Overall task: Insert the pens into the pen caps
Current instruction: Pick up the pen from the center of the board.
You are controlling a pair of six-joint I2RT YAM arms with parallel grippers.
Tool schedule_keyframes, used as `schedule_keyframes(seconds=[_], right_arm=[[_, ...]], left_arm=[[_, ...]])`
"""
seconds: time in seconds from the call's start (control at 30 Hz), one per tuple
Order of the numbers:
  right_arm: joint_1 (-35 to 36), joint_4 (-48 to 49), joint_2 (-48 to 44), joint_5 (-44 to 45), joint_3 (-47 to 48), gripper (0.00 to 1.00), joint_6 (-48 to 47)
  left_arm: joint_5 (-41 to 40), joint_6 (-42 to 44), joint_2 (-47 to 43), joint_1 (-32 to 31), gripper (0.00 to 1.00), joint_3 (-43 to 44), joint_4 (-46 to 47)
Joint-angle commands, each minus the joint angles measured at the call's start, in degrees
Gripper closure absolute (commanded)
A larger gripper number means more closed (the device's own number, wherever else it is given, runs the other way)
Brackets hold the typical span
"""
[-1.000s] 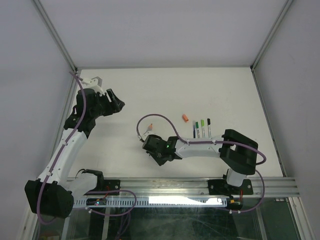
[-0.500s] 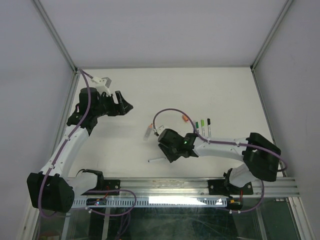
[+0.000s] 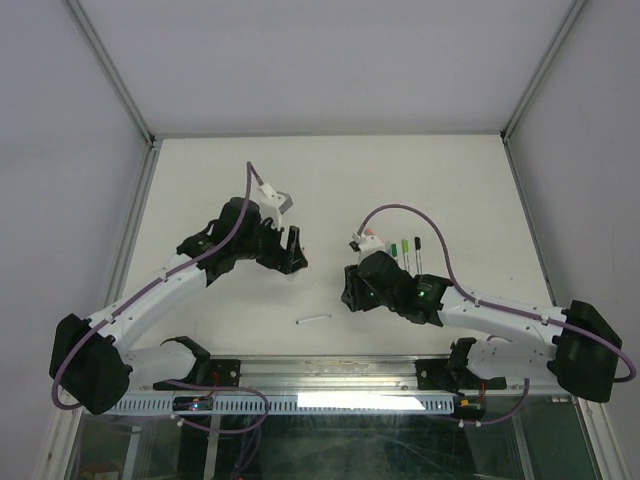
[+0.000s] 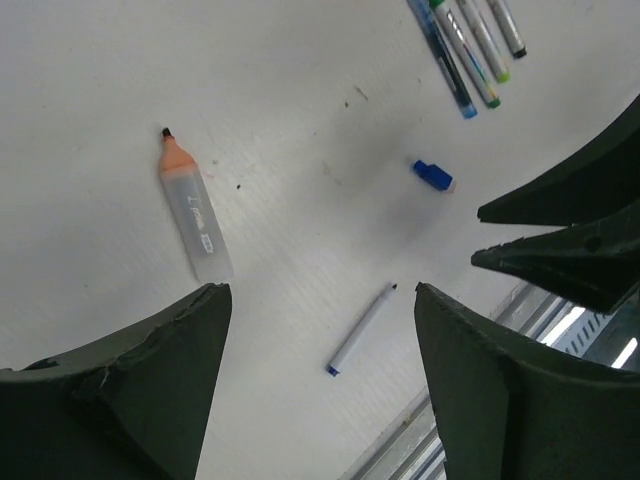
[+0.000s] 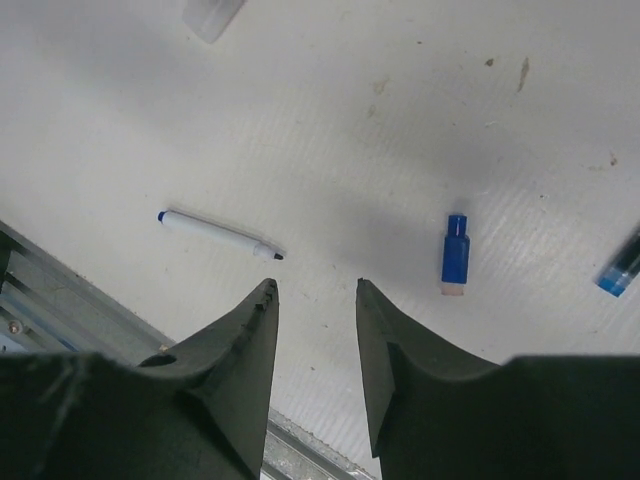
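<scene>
The left end effector hangs wide open and empty. The right end effector is parted, gripping nothing. A pen lies on the surface by its near edge, with a blue cap to its right.

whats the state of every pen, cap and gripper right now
left gripper, open, empty
right gripper, open, empty
orange-tipped marker, uncapped, lying flat
thin blue-ended pen, uncapped, lying flat, apart from both grippers
blue cap, loose, on its side, on no pen
row of four pens, lying side by side, look capped
</scene>
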Motion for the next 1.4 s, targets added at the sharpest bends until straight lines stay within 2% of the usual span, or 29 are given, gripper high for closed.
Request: schedule_keyframes(seconds=[0.0, 0.27, 0.4, 0.53, 0.67, 0.8, 1.37], right_arm=[[-0.62, 3.06, -3.23, 4.31, -1.25, 0.61, 7.90], [-0.72, -2.84, -15.28, 16.01, -3.15, 0.61, 21.57], [-0.72, -4.04, -23.17, 20.34, -5.47, 0.61, 23.79], [-0.72, -6.63, -26.74, 22.60, -5.97, 0.61, 24.17], [-0.72, -6.89, -26.53, 22.30, -5.81, 0.61, 23.33], [-0.72, -6.19, -24.94, 21.39, -5.61, 0.61, 23.36], [-0.81, -2.39, -20.56, 19.75, -4.89, 0.61, 21.55]], left_arm=[[-4.48, 6.39, 2.33, -5.85, 0.25, 0.59, -2.67], [-9.50, 12.43, 13.01, -20.16, 0.28, 2.89, -4.27], [-9.03, 12.99, 17.18, -23.19, 0.31, 4.21, -6.46], [-11.20, 14.88, 20.44, -24.90, 0.31, 5.86, -10.45], [-13.16, 16.75, 23.94, -26.14, 0.32, 7.52, -12.61], [-14.71, 17.40, 27.09, -27.99, 0.38, 8.00, -14.34], [-15.00, 22.10, 24.95, -29.75, 0.49, 5.13, -15.12]])
